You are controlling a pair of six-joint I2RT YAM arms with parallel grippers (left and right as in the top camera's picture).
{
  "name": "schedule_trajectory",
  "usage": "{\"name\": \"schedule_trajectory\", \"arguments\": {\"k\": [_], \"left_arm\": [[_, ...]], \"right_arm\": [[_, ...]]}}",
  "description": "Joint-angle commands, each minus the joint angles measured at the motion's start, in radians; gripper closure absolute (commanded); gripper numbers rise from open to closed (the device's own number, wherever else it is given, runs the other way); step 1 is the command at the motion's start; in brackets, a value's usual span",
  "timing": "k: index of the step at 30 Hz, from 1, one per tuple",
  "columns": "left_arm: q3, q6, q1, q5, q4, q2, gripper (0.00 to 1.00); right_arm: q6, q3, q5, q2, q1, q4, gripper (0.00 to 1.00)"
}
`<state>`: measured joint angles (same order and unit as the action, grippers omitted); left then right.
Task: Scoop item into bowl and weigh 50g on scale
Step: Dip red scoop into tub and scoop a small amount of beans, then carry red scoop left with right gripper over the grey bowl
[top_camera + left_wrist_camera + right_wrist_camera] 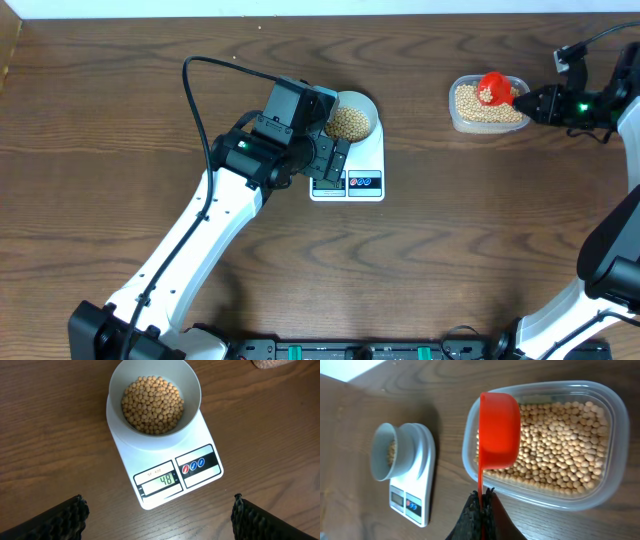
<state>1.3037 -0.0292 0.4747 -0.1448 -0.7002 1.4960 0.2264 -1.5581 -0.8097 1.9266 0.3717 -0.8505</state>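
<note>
The pale bowl (352,120) (155,397) stands on the white scale (362,172) (125,430), holding a heap of tan beans (153,405). The scale's display (165,480) reads 48. My left gripper (333,160) (159,501) hovers open over the scale's front edge, its fingers (65,520) wide apart and holding nothing. At the far right, my right gripper (532,101) (482,497) is shut on the thin handle of a red scoop (492,90) (499,430). The scoop's cup hangs over the beans (560,455); there are beans inside it.
A clear plastic tub (457,115) (615,435) of beans sits at the back right of the wooden table (120,120). The scale (412,495) and bowl (385,457) lie to the tub's left. A black cable (195,100) loops from the left arm.
</note>
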Motion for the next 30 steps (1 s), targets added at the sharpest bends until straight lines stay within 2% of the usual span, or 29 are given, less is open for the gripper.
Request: {"name": "schedule_trajectory", "arguments": {"k": [1,17,30], "left_arm": [[0.0,-0.002,-0.002,-0.001,-0.003,-0.013,0.06],[0.0,-0.002,-0.002,-0.001,-0.003,-0.013,0.06],[0.0,-0.002,-0.002,-0.002,-0.003,-0.013,0.06]], "right_arm": [[0.017,0.003,-0.128,-0.012,0.005,-0.002,0.99],[0.014,0.001,-0.206,-0.076,-0.067,-0.002,0.99],[-0.058,0.0,-0.223,-0.085,-0.203,0.07,0.99]]}}
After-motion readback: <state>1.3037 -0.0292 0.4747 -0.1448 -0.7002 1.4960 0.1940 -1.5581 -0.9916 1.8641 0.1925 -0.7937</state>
